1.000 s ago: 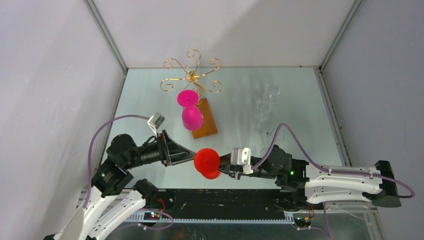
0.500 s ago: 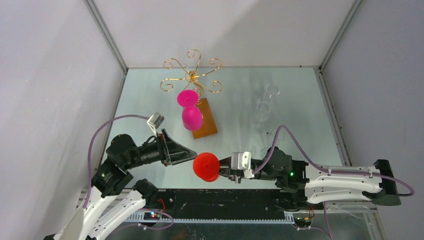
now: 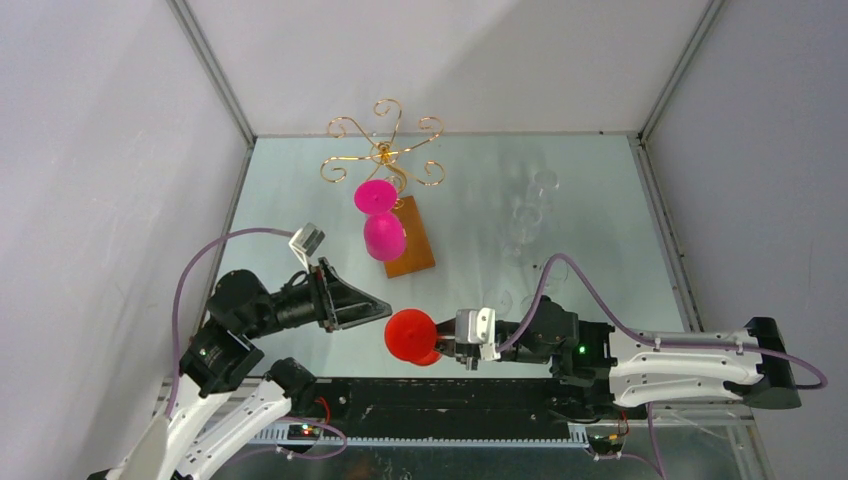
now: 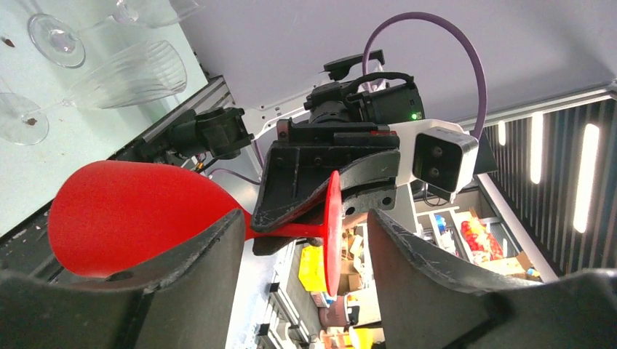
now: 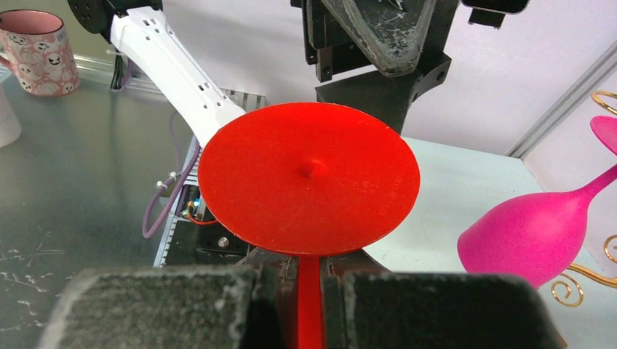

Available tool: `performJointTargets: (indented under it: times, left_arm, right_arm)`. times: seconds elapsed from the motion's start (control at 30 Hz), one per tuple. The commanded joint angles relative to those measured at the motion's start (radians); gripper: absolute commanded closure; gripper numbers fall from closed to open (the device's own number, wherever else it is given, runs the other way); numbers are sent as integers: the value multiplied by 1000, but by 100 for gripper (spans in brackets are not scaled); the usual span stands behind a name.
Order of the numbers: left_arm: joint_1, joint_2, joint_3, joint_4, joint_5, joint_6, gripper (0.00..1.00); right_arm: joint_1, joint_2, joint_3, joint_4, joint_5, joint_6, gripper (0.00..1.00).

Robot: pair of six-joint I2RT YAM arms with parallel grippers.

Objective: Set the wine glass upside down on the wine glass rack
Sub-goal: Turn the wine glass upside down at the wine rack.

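**Red glass held over the near edge, rack at the far side**

The right arm's (image 3: 650,365) jaws are clamped on the stem of the red wine glass (image 3: 410,335), which hangs upside down above the near middle of the desk (image 3: 600,200). The left arm's (image 3: 240,320) jaws stand wide apart just left of the glass. From the left wrist view they seem to frame its foot (image 4: 332,222), though contact cannot be told. The wine glass rack (image 3: 383,150) stands at the far side, left of the middle, on its wooden base (image 3: 415,250), and a pink glass (image 3: 380,225) hangs upside down from it. Clear glasses (image 3: 528,215) stand upright at the right.
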Motion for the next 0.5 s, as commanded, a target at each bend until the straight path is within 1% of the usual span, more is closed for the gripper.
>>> performJointTargets:
  times: [0.0, 0.03, 0.13, 0.23, 0.4, 0.47]
  left_arm:
    - [-5, -11, 33, 2, 23, 5, 36]
    - [-4, -11, 31, 2, 27, 6, 37]
    - [-5, -14, 22, 2, 29, 7, 39]
    - [-5, -24, 10, 7, 28, 2, 41]
    - [-5, -38, -11, 15, 26, -7, 45]
    - [-5, -38, -15, 20, 28, -10, 48]
  right_arm:
    - [9, 13, 0, 73, 51, -10, 100]
    - [9, 16, 0, 83, 59, -11, 100]
    - [10, 32, 0, 104, 82, -16, 100]
    - [10, 41, 0, 120, 143, -15, 100]
    - [10, 46, 0, 145, 182, -16, 100]
    - [10, 50, 0, 150, 194, -17, 100]
